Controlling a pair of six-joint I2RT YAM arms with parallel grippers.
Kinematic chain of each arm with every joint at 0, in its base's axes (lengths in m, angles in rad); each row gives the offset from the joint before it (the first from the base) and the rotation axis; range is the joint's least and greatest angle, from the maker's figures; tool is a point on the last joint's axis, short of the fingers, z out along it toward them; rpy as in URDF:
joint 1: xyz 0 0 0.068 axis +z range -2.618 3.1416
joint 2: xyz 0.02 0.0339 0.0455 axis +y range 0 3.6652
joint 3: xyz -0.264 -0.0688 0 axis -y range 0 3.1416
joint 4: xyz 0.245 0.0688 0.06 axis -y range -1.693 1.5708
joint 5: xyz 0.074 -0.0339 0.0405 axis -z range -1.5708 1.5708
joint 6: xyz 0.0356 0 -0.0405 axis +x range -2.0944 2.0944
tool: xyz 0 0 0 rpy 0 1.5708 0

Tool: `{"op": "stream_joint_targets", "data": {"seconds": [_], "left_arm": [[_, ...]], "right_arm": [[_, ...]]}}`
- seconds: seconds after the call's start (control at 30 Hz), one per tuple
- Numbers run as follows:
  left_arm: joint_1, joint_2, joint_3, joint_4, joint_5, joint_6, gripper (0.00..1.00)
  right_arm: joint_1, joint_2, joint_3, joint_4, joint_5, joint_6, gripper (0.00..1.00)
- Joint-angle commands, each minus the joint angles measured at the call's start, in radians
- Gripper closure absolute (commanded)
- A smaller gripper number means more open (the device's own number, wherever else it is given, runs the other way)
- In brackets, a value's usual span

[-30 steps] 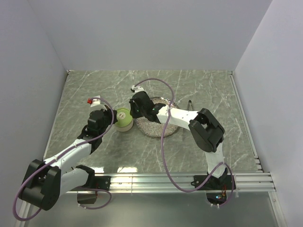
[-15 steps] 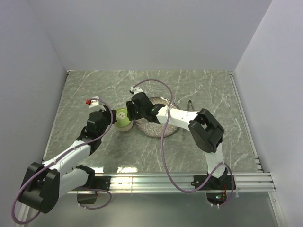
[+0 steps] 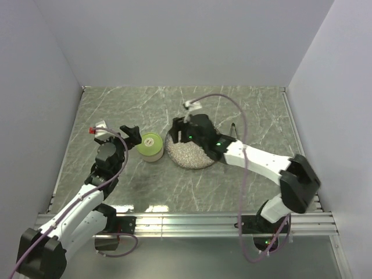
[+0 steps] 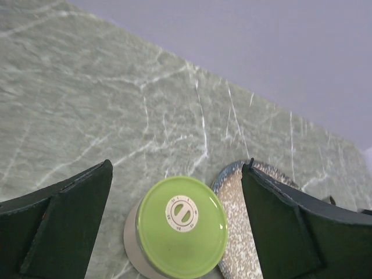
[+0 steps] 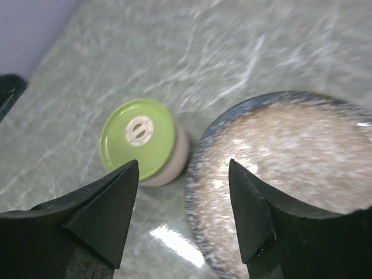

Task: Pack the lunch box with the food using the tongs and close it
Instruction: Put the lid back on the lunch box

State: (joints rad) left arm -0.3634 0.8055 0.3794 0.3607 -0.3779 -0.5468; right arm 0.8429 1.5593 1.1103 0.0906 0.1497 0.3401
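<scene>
- Lunch box [image 3: 150, 146] stands upright on the surface [image 3: 116, 104], left of centre, about halfway between the near and far edges. Its olive-green lid [image 4: 181, 226] sits on top.
- Plate [image 3: 200, 158] is just beside the box on its right. Can't tell if the rims touch.
- No food visible on the plate or anywhere on the surface. My guess is it's inside the box.
- My left fingers [image 3: 131, 133] are spread wide and hold nothing. They sit just left of the box, on its far-left side, and the wrist view shows one finger on each side of it with clear gaps.
- My right fingers [image 3: 185, 131] are parted and empty, above the far-left part of the plate, near the box.
- Tongs [image 3: 234, 129] show as a thin sliver right of the plate, toward the right edge, mostly hidden by my right arm.
- Handling guess, box: a stiff steel wall, shiny so probably slippery, and small and light so it's likely to slide or tip if pushed from one side.
- Where to hold: squeeze across the round wall below the lid, fingers level, centred on the widest part.
- Lid: flat and thin with a small pale disc at its centre. To press it, go straight down on the middle. Can't tell if it's fully seated.
- Handling guess, tongs: thin, springy and lying flat, so they're hard to get under. I'd pinch across both arms near the middle.
- Task looks close to finished. Only the lid seating is in doubt.
</scene>
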Motion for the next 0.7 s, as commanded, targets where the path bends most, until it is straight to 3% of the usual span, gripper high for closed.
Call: {"op": "stream_joint_targets", "data": {"seconds": [0.0,0.23,0.37,0.47,0.67], "left_arm": [[0.000,-0.074,0.012,-0.046,-0.078,-0.001,0.01],[0.004,-0.152,0.047,-0.126,-0.062,0.022,0.01],[0.004,-0.199,0.062,-0.179,-0.084,0.016,0.01],[0.004,-0.222,0.062,-0.198,-0.108,0.008,0.01],[0.004,-0.279,0.039,-0.192,-0.133,0.007,0.01]], "right_arm": [[-0.073,-0.180,-0.171,0.145,0.088,-0.024,0.30],[-0.220,-0.617,-0.533,0.241,0.256,-0.032,0.28],[-0.249,-0.934,-0.665,0.157,0.448,-0.038,0.25],[-0.257,-1.109,-0.716,0.121,0.467,-0.018,0.24],[-0.258,-1.197,-0.738,0.104,0.465,-0.012,0.23]]}}
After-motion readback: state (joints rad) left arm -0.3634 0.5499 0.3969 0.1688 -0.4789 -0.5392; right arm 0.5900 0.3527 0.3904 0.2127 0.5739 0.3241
